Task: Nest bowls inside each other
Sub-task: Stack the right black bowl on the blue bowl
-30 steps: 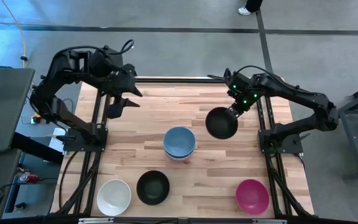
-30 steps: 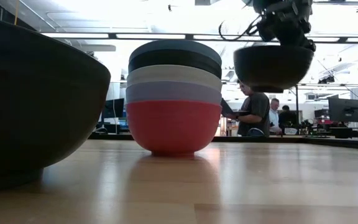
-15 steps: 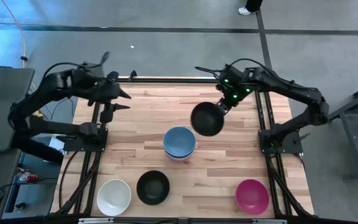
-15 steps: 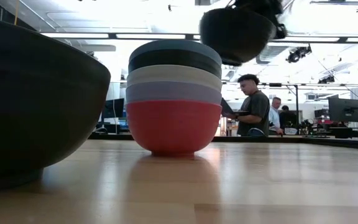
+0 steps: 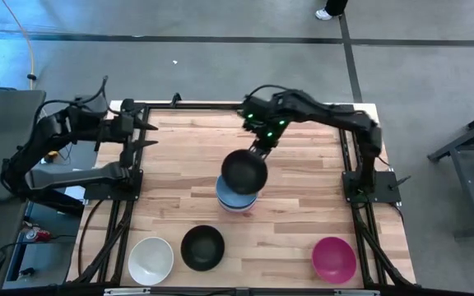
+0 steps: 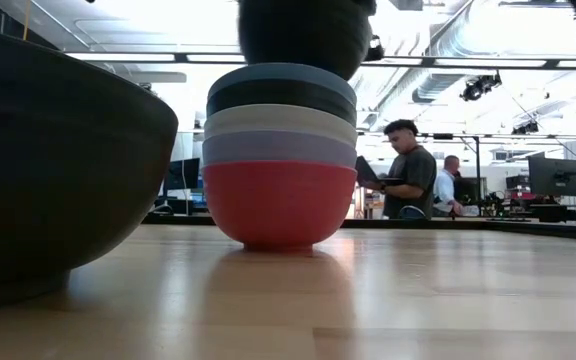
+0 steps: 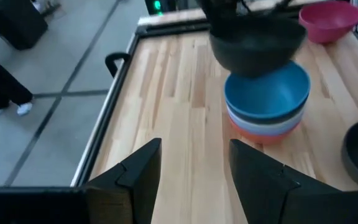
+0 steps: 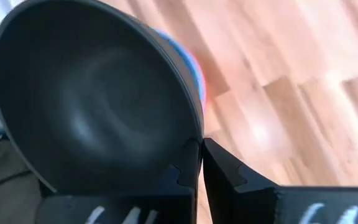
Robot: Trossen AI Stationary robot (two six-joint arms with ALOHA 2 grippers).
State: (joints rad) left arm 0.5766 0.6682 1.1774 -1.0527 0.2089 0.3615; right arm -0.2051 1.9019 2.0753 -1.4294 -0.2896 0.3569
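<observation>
High view: right gripper (image 5: 259,148) clamped on rim of black bowl (image 5: 244,171), held above the stack (image 5: 239,200) near table (image 5: 303,214) centre; left gripper (image 5: 142,134), fingers apart, waits at far-left corner; advisable to centre over the blue bowl (image 7: 267,94), level it, then lower.

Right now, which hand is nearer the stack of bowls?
Right. The right hand hangs just above the stack, pinching the rim of a black bowl that is over it. The left hand waits open, off by the table's far-left edge.
</observation>
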